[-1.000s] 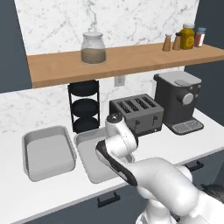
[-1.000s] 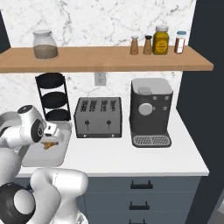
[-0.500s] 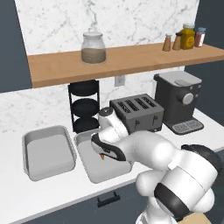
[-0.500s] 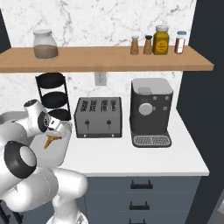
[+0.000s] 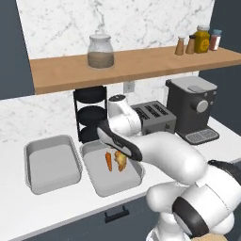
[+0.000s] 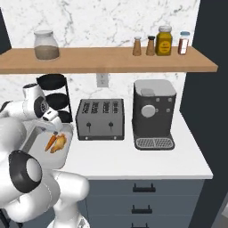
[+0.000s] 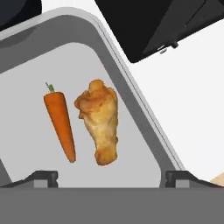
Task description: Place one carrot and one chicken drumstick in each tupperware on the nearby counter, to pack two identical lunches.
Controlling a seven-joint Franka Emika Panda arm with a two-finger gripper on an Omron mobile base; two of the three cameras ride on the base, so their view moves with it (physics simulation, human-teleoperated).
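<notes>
Two pale tupperware tubs sit side by side on the white counter point(image 5: 19, 207). The left tub point(image 5: 52, 162) is empty. In the right tub point(image 5: 101, 188) point(image 6: 62, 156) point(image 7: 26, 74) an orange carrot point(image 5: 108, 161) point(image 6: 50, 142) point(image 7: 60, 124) lies beside a browned chicken drumstick point(image 5: 121, 161) point(image 6: 60, 142) point(image 7: 101, 124). My gripper point(image 5: 121, 150) point(image 6: 52, 130) point(image 7: 112, 177) hovers just above them, open, with nothing between its fingertips point(image 7: 41, 177).
A silver four-slot toaster point(image 5: 153, 117) point(image 6: 100, 119) stands right of the tubs, close to the right tub's rim. A dark coffee machine point(image 5: 193, 108) point(image 6: 153, 113) is further right. A black tiered stand point(image 5: 90, 113) point(image 6: 55, 95) rises behind the tubs, under a wooden shelf point(image 5: 127, 63).
The jaws have spread apart and let go of the drumstick, which now lies in the right tub next to the carrot. The arm has lifted slightly over that tub.
</notes>
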